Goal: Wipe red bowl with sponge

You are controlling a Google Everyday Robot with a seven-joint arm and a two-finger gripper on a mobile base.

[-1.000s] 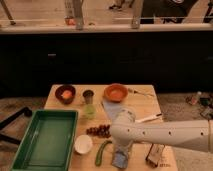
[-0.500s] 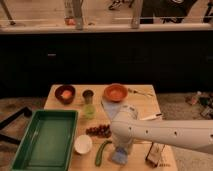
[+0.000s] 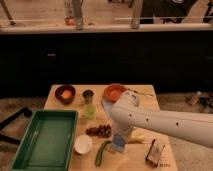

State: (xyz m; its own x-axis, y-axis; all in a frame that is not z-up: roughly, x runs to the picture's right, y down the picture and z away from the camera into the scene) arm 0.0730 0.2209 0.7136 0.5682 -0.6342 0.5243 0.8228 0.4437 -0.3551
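The red bowl (image 3: 115, 92) is a bright orange-red shallow bowl at the back of the wooden table, right of centre. My white arm reaches in from the right and bends down at the table's front. My gripper (image 3: 119, 139) hangs there, shut on the sponge (image 3: 115, 146), a small blue-grey pad just above the tabletop. The gripper is well in front of the red bowl and apart from it. The arm's elbow hides the table area just in front of the bowl.
A maroon bowl (image 3: 65, 93) stands back left, with a metal cup (image 3: 88, 95) and a green cup (image 3: 89, 111) beside it. Grapes (image 3: 99, 131), a white bowl (image 3: 83, 144) and a green vegetable (image 3: 101, 153) lie left of the gripper. A green tray (image 3: 45, 139) sits front left, a packet (image 3: 156, 152) front right.
The gripper has shifted a little left and away from the front edge, and the sponge has moved with it.
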